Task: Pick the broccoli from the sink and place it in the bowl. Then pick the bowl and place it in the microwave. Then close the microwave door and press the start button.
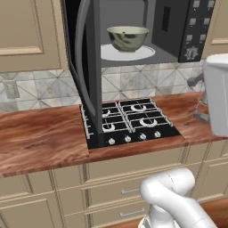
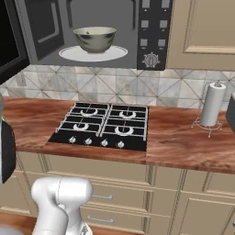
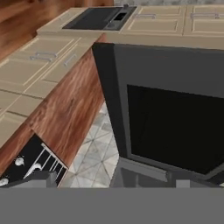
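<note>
The bowl (image 1: 128,38) sits on the white round plate (image 1: 147,53) inside the microwave (image 1: 178,26), roughly in the middle of the cavity. From the right base view the same bowl (image 2: 95,38) rests upright on the plate (image 2: 117,53), with the button panel (image 2: 153,34) just to its right. What the bowl holds cannot be made out from either base view, since only its rim and outer wall show.

The microwave door (image 1: 87,67) stands wide open, swung out to the left of the cavity and hanging over the left part of the stove (image 1: 129,122). In the hand view the door (image 3: 175,118) is close in front of the camera, its dark glass window framed in grey, seen at a strong tilt with the wooden counter (image 3: 65,113) and a corner of the stove (image 3: 30,164) to its left.

The fingers (image 3: 111,179) are spread as wide as they go and hold nothing; the tips (image 3: 41,178) show at the bottom of the hand view, near the door's edge but not clearly touching it.

On the counter (image 2: 183,137) to the right of the stove (image 2: 103,126) stands a paper towel roll (image 2: 213,104) on a wire holder. Beige cabinets (image 2: 202,27) hang to the right of the microwave.
</note>
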Robot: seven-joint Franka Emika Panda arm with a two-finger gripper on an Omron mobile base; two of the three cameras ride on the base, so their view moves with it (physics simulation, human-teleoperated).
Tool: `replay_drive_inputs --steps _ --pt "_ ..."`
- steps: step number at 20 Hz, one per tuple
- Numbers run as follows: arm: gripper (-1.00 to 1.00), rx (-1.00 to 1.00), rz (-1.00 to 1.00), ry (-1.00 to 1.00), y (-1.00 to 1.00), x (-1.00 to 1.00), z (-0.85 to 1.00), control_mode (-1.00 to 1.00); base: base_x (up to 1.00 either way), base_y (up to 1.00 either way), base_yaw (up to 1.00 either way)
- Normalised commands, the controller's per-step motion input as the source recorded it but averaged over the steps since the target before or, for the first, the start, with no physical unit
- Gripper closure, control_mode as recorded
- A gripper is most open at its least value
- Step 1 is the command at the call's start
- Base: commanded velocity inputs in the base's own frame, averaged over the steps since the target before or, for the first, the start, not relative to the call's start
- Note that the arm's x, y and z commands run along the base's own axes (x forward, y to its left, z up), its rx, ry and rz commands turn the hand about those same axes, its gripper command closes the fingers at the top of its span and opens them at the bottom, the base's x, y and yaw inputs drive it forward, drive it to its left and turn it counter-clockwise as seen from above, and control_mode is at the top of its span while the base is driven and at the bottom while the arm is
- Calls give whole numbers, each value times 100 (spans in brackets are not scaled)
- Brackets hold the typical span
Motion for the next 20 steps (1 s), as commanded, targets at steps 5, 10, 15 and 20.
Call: replay_drive_inputs --steps 5,10,15,20 --pt "-100 -9 2 0 34 -100 3 -100 0 0 0" --pt "-100 -9 -3 0 37 -100 0 -100 0 0 0" --pt "-100 -10 -16 0 47 -88 0 -100 0 0 0" --pt "-100 -16 -27 4 83 -17 0 -100 0 0 0"
